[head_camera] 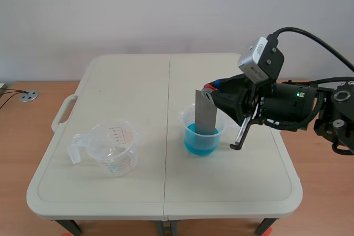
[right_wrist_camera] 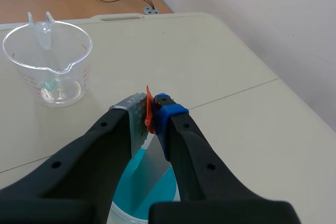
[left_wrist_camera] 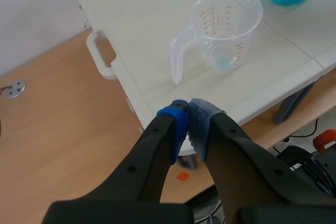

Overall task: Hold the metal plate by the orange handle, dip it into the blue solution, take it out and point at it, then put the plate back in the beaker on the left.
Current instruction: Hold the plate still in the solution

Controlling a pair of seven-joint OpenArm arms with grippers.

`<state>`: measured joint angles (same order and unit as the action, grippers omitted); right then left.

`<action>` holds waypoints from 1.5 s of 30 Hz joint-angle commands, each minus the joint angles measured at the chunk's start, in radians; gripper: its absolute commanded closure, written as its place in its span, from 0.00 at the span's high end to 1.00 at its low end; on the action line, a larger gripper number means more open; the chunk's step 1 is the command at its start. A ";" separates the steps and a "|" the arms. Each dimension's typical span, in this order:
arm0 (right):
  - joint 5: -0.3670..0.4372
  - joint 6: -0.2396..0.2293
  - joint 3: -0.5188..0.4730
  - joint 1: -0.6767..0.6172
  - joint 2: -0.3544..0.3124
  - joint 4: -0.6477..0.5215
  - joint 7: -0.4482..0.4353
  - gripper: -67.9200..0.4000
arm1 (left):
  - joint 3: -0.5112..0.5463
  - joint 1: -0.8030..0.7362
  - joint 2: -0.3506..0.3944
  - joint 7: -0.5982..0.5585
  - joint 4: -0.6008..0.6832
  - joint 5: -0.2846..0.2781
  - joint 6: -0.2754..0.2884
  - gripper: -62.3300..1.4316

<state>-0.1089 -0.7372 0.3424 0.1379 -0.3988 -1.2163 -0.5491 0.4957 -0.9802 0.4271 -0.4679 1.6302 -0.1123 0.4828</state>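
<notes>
1. Steel-grey and nearly upright, the metal plate (head_camera: 206, 111) stands with its lower end in the blue solution (head_camera: 199, 143). It sits inside the right-hand beaker (head_camera: 183, 115), near the middle of the worktop (head_camera: 133, 81).
2. The right fingers (right_wrist_camera: 168, 113) are closed on the orange handle (right_wrist_camera: 148, 109) at the plate's top. Only a thin sliver of handle shows between the pads, so the hold looks narrow.
3. The left fingers (left_wrist_camera: 177, 123) are pressed together on nothing. They hang off the worktop's edge, with the empty beaker (head_camera: 113, 148) ahead of them and well apart.
4. Likely trouble on the lift: with so little handle gripped, the plate could pivot or slide out and drop back, splashing solution.
5. A tilted lift could catch the plate's edge on the beaker's rim. The plastic beaker looks light, so it might tip and spill.
6. Wet metal carried across the worktop may drip blue on the way.
7. When pointing, the left fingers could nudge the hanging plate and loosen it.
8. At the return, a plate lowered off-centre could strike the empty beaker's rim and knock it over.
</notes>
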 commanded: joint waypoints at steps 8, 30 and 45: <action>-0.005 -0.008 -0.004 0.006 -0.005 -0.006 0.000 0.02 | 0.010 0.005 0.000 0.016 0.016 0.002 0.002 0.07; -0.005 -0.008 -0.004 0.006 -0.005 -0.006 -0.013 0.02 | 0.010 0.006 0.000 0.031 0.016 0.005 0.002 0.07; -0.005 -0.008 -0.004 0.006 -0.005 -0.006 -0.016 0.02 | 0.010 0.006 0.000 0.031 0.016 0.005 0.002 0.07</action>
<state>-0.1158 -0.7372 0.3424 0.1379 -0.3988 -1.2163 -0.5571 0.4957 -0.9802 0.4271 -0.4267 1.6302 -0.0975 0.4831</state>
